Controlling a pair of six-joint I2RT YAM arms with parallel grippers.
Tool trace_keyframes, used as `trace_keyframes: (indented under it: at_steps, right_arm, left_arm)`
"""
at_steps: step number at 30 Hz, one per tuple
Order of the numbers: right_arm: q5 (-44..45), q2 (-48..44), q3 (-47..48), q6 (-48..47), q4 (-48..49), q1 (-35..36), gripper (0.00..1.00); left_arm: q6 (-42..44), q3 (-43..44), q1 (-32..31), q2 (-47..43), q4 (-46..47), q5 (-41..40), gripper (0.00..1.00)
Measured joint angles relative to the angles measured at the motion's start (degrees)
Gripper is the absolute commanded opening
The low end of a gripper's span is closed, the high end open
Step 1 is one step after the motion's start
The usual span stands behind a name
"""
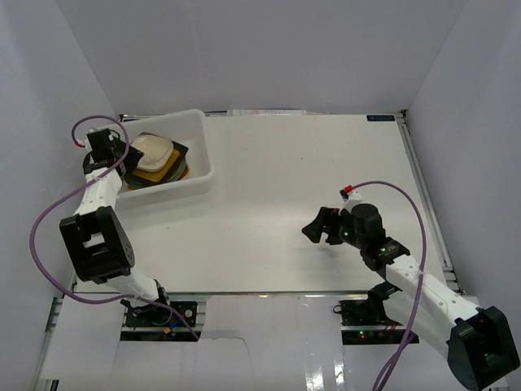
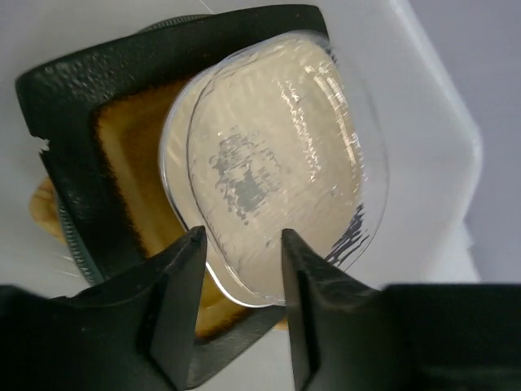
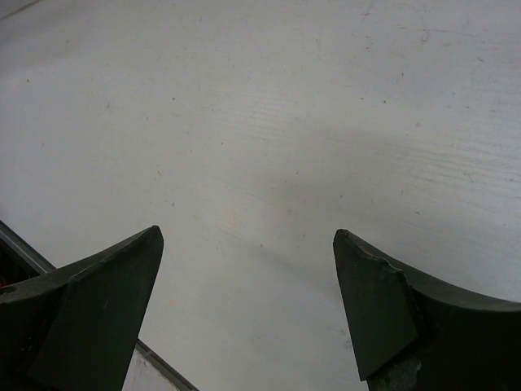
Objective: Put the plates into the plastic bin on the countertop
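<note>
Nearest to my bases, my right fingers (image 3: 106,309) are spread wide with nothing between them, hanging over bare white table (image 3: 269,122). I see no dish on that side.

Farther off, at the far left corner, my left fingers (image 2: 183,285) hang over the plastic bin (image 1: 199,173). They are parted. The near rim of the clear glass plate (image 2: 277,163) shows in the gap between them, but neither tip looks pressed on it, so I judge that I am holding nothing.

The glass plate is round and see-through, with fine ripples that catch the light and a duller patch at its middle. It lies on top of the stack inside the bin. I take it for stiff, slick and brittle: it would slide under a loose pinch and chip if dropped onto the dishes below. The safe hold is on the rim, one finger over and one under, closed gently.

Beneath it sits the black square plate (image 2: 73,106) with its amber centre, rough-textured and likely easier to grip. A scrap of orange weave (image 2: 45,208) peeps out below that.

Beyond the stack rises the bin's pale, translucent wall (image 2: 423,163). With no plates on the table, the task looks nearly done.
</note>
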Motion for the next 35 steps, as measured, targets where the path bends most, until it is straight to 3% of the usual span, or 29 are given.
trace_keyframes:
  at_steps: [3,6,9,11,17,23,26,30,35]
  right_arm:
    - [-0.2,0.3,0.0,0.0,0.0,0.0,0.94]
    - [-0.5,0.8,0.0,0.0,0.2,0.0,0.98]
    - [-0.8,1.0,0.0,0.1,0.3,0.1,0.93]
    - [-0.8,0.8,0.0,0.1,0.3,0.1,0.90]
    - [1.3,-3.0,1.8,-1.9,-2.0,0.2,0.90]
    - [5.7,-7.8,10.8,-6.5,-8.0,0.2,0.90]
    - [10.3,-11.7,14.9,-8.5,-11.1,0.3,0.90]
    - [16.9,-19.8,15.8,-10.3,-12.1,0.3,0.90]
    - [23.3,-25.4,14.2,-10.3,-12.2,0.3,0.90]
  left_arm:
    - [-0.1,-0.1,-0.1,-0.5,0.9,0.5,0.83]
    - [-0.1,-1.1,-0.1,-2.6,1.3,0.3,0.84]
    - [-0.1,-3.1,-0.1,-6.4,1.4,-0.2,0.84]
    - [0.0,-4.8,-0.3,-9.9,1.4,-0.5,0.98]
    - [1.2,-9.2,-6.6,-22.6,3.7,0.5,0.98]
    - [6.7,-13.7,-26.9,-32.8,10.7,13.0,0.98]
    - [9.7,-16.1,-33.9,-35.6,12.2,20.2,0.98]
    - [11.8,-20.7,-36.4,-40.5,12.8,26.8,0.98]
    - [14.1,-24.9,-36.5,-47.2,11.5,28.9,0.98]
